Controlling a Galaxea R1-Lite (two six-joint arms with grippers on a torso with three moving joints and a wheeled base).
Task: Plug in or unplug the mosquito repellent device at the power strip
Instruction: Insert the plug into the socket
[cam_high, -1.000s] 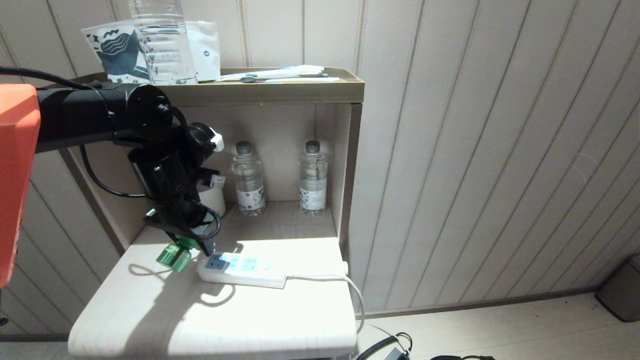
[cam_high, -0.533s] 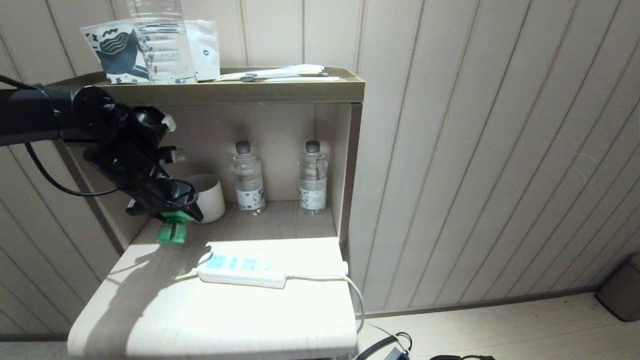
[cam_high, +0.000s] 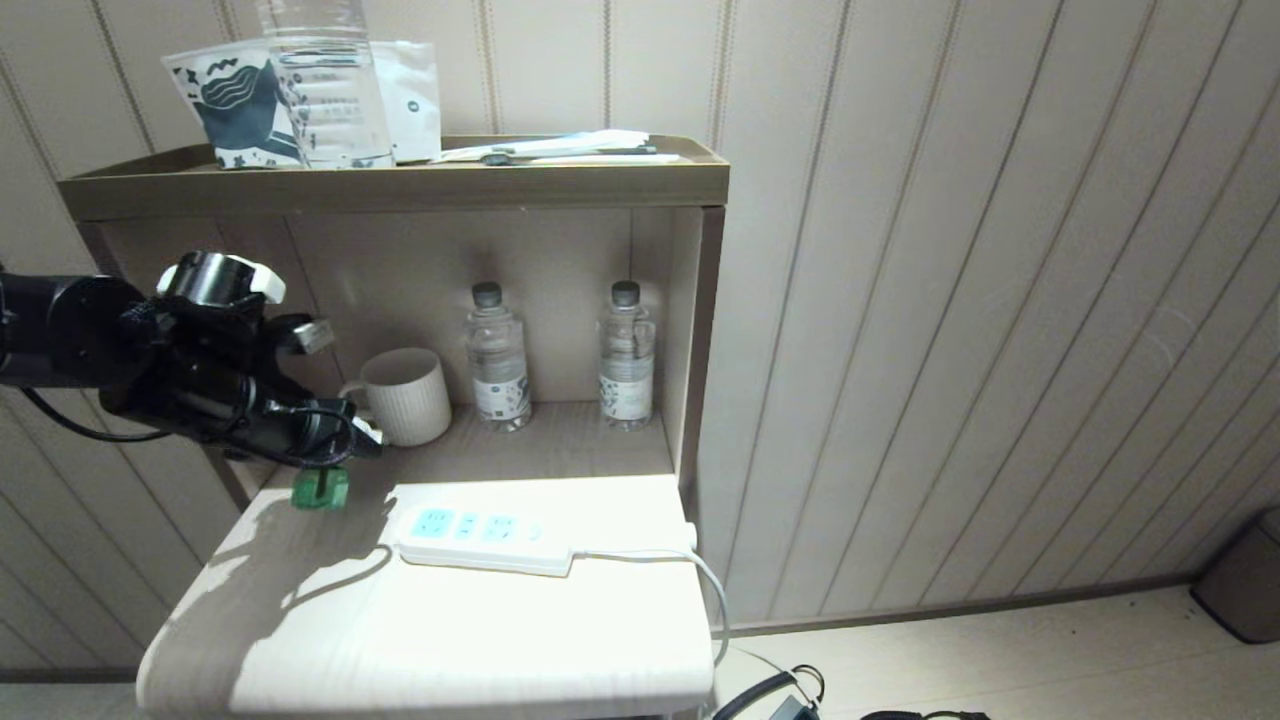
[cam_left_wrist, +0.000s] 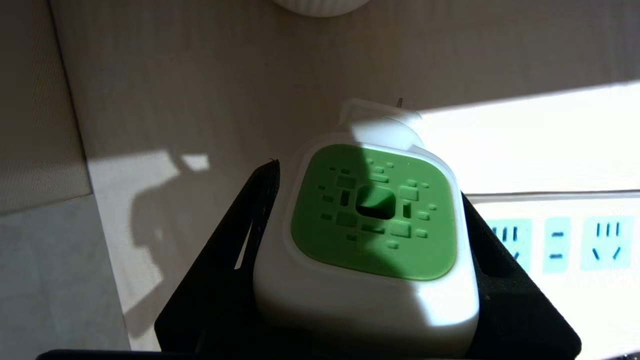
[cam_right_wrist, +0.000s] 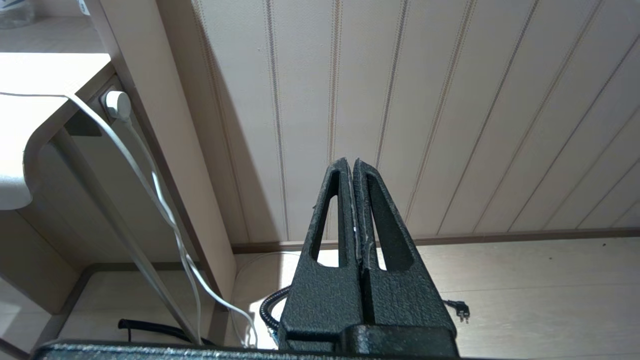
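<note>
The mosquito repellent device, a white head with a green centre, sits between the black fingers of my left gripper, which is shut on it. In the head view its green bottle hangs under my left gripper just above the table's left back corner. The device is clear of the power strip, which lies flat to its right with empty pale-blue sockets. My right gripper is shut on nothing, low beside the stand and facing the wall.
A ribbed white mug and two clear water bottles stand in the shelf recess behind the strip. The strip's white cord drops over the table's right edge. A shelf top overhangs above. Cables lie on the floor.
My left arm has swung left and drawn back from the strip's left end, carrying the device with it. The strip has not moved.
</note>
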